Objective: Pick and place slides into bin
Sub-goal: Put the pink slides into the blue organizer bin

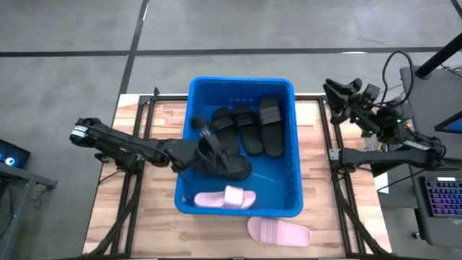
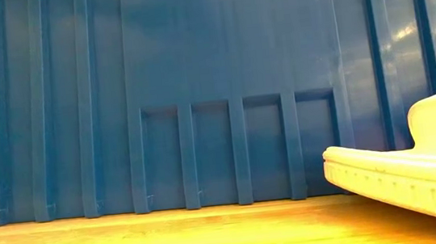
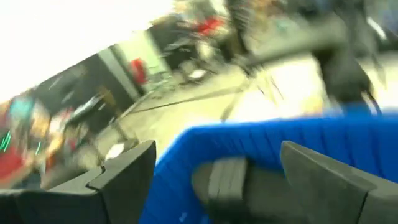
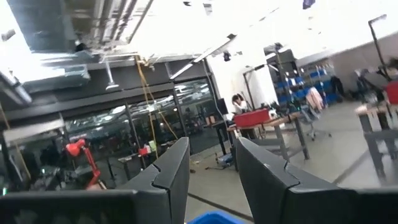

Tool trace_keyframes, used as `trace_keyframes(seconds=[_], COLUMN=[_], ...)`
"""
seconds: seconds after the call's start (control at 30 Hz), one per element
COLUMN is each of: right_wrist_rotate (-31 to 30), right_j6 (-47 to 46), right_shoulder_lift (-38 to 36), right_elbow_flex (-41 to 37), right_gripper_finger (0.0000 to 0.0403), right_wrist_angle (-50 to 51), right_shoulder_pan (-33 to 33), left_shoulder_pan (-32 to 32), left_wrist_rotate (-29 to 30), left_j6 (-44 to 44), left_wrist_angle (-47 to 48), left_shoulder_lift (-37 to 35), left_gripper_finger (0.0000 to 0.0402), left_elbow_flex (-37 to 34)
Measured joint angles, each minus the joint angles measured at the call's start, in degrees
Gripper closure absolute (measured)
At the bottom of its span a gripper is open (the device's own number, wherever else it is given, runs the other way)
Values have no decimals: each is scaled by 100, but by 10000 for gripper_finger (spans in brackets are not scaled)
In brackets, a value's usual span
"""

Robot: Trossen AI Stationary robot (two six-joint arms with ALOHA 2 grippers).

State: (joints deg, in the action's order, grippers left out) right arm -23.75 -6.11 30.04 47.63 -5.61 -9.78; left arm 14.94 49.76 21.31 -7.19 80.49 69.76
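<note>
The blue bin (image 1: 289, 144) stands mid-table; its near wall fills the low view (image 2: 199, 91). Several black slides (image 1: 253, 130) lie in it, one of them (image 1: 232, 166) below my left gripper, and a pink slide (image 1: 224, 197) lies at its near end. A second pink slide (image 1: 278, 231) lies on the table in front of the bin and shows in the low view (image 2: 418, 174). My left gripper (image 1: 204, 139) is open above the bin's left half. In its wrist view a black slide (image 3: 236, 186) shows between the spread fingers, with a gap at the left finger. My right gripper (image 1: 339, 90) waits, raised, at the far right.
The bin's rim and walls (image 3: 261, 137) are below my left gripper. Bare wooden table (image 1: 144, 217) lies to the bin's left and near side. Cables and a keyboard (image 1: 440, 198) sit off the table's right edge.
</note>
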Motion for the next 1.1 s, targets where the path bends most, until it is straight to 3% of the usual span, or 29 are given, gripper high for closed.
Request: trace_keyframes(seconds=[0.13, 0.33, 0.4, 0.5, 0.63, 0.73, 0.9, 1.1], right_wrist_rotate=[35, 128, 403, 1406, 2962, 3713, 3974, 4246], right_j6=[250, -210, -442, -430, -478, -1045, -2508, -3791], right_shoulder_lift=[0, 2, 5, 11, 41, 52, -2, -48], right_elbow_flex=[197, 711, 949, 1300, 1708, 1959, 2051, 1925], right_gripper_finger=[280, 282, 280, 278, 279, 285, 296, 307], right_wrist_angle=[371, 1571, 2084, 2635, 2982, 3309, 3442, 3901], right_shoulder_pan=[0, 0, 0, 0, 0, 0, 0, 2], left_shoulder_pan=[-15, -74, -80, -85, -96, -111, -109, -109], left_wrist_rotate=[715, 779, 780, 778, 777, 770, 747, 732], left_j6=[-1152, -1793, -1798, -1788, -1765, -1754, -1575, -583], left_wrist_angle=[-699, -1367, -1549, -1710, -1784, -1780, -1950, -1943], left_shoulder_lift=[0, -4, -4, -4, -4, -44, -224, -503], left_gripper_finger=[75, 82, 92, 116, 161, 203, 282, 374], left_elbow_flex=[252, 352, 352, 352, 352, 352, 432, 465])
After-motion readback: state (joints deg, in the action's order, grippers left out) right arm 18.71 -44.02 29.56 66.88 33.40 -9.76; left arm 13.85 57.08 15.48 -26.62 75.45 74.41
